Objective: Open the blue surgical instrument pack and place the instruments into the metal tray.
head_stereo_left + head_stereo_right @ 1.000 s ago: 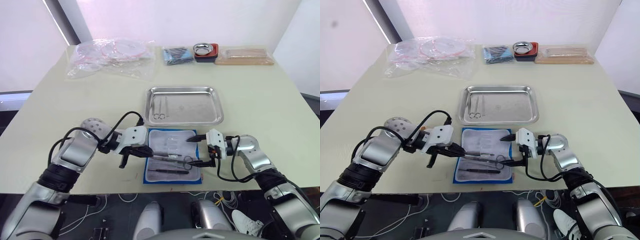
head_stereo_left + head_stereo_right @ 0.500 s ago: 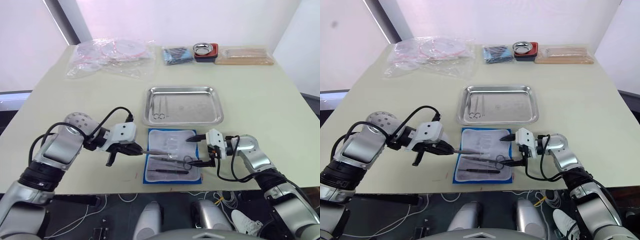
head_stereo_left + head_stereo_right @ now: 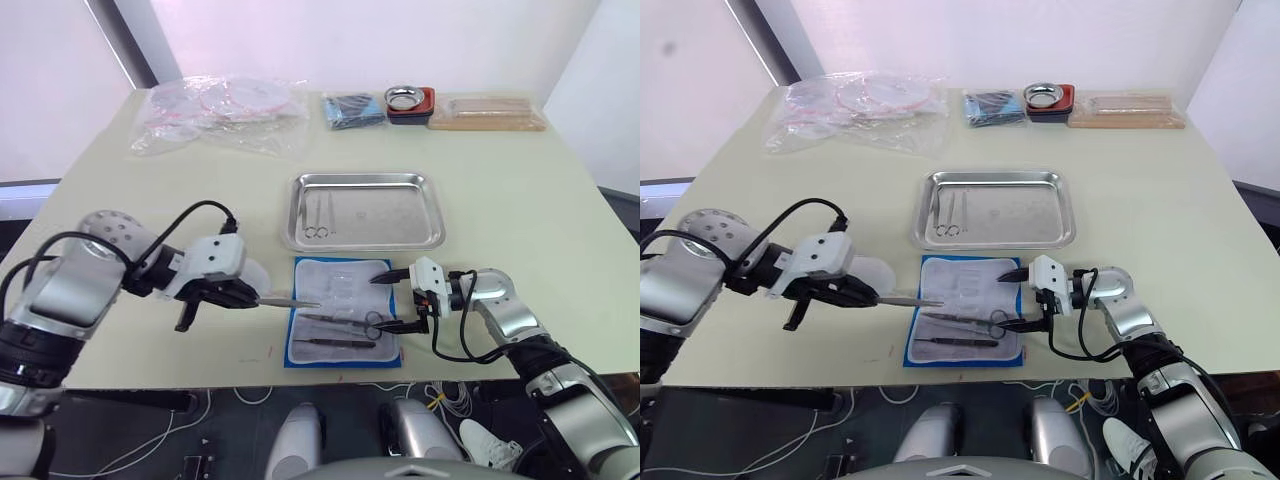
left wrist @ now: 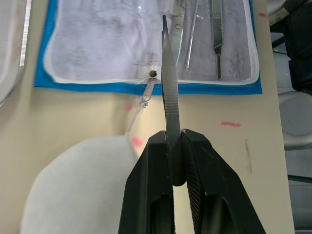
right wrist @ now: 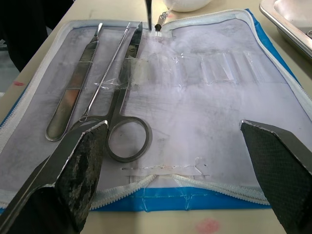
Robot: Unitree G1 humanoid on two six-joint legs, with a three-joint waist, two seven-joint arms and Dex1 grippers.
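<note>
- Left gripper (image 3: 252, 297) is clamped on a straight tweezer (image 4: 169, 87), lifted off the pack (image 3: 345, 328) and held level just beside the pack's left edge, tip pointing toward it.
- Right gripper (image 3: 389, 302) has its fingers spread wide and empty, hovering at the pack's right edge.
- Pack lies unzipped and flat at the table's near edge, just in front of the tray (image 3: 400, 240), lining up.
- Remaining in the pack: ring-handled scissors (image 5: 124, 117), a thin probe-like tool (image 5: 105, 83) and a flat handle (image 5: 73, 97), some under clear retaining strips.
- Tray already holds three instruments (image 3: 320, 215) near its left end.
- Risks, as I judge them:
  - The tweezer is pinched near one end only, so a quick swing toward the tray could let it pivot or slip out onto the table.
  - Its long free tip could snag the pack's zipper pull (image 4: 152, 74) or clip the tray rim if carried too low.
  - Dropping it on the three pieces already in the tray could knock them about.
  - The right gripper's lower finger sits close to the scissors' ring and could nudge them.
</note>
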